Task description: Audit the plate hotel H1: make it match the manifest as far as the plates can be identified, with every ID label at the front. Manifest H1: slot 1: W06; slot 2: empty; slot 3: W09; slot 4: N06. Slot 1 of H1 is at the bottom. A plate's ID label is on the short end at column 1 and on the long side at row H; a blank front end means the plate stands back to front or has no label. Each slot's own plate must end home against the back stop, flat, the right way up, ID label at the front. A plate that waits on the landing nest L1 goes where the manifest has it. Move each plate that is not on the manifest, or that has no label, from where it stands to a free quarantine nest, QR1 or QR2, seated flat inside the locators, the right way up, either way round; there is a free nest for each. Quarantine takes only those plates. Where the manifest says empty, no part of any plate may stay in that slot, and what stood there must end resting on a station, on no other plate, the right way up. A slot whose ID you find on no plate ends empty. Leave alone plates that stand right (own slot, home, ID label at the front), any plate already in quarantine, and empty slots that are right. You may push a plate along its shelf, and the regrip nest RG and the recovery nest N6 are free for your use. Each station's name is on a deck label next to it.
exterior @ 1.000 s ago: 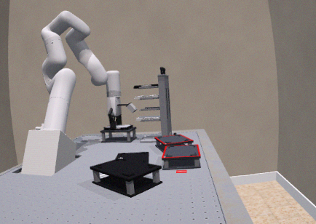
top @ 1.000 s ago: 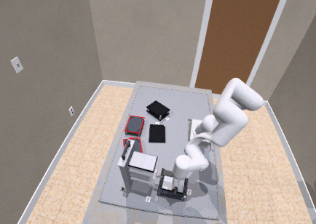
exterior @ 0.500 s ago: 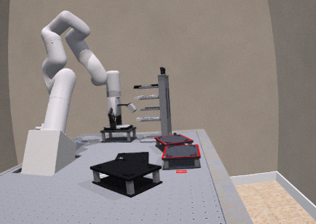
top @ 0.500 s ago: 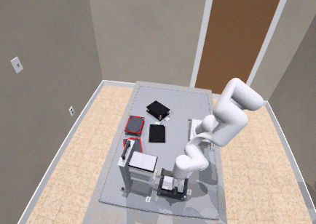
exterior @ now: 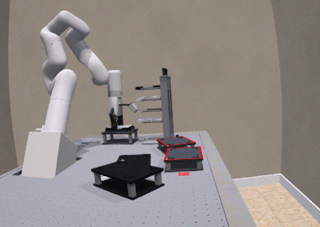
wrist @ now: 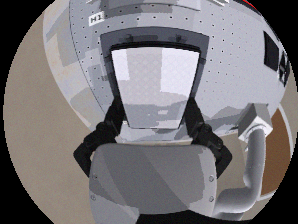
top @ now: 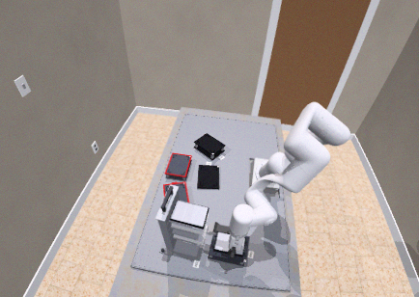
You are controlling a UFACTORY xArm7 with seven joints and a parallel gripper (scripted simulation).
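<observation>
One white rectangular plate [wrist: 154, 83] fills the wrist view, pinched across its width between the two black fingers of the gripper [wrist: 154, 129], which stand wide around it. It sits just over a black raised nest [top: 229, 254] at the near edge of the grey perforated table [top: 251, 272], probably for a regrip or for checking its label; whether it rests on the nest or hangs just above cannot be told. Just beside it, toward the near left corner, stands the grey plate hotel tower [top: 166, 224] with a white plate [top: 189, 214] showing on top. Farther back along the left edge lie two red-rimmed quarantine nests [top: 178, 165], then a flat black nest [top: 209, 176] and a black raised platform [top: 209, 146]. From its white pedestal [exterior: 44, 152] at the right edge, the white arm [top: 309, 147] arches high and folds down, wrist vertical over the nest.
</observation>
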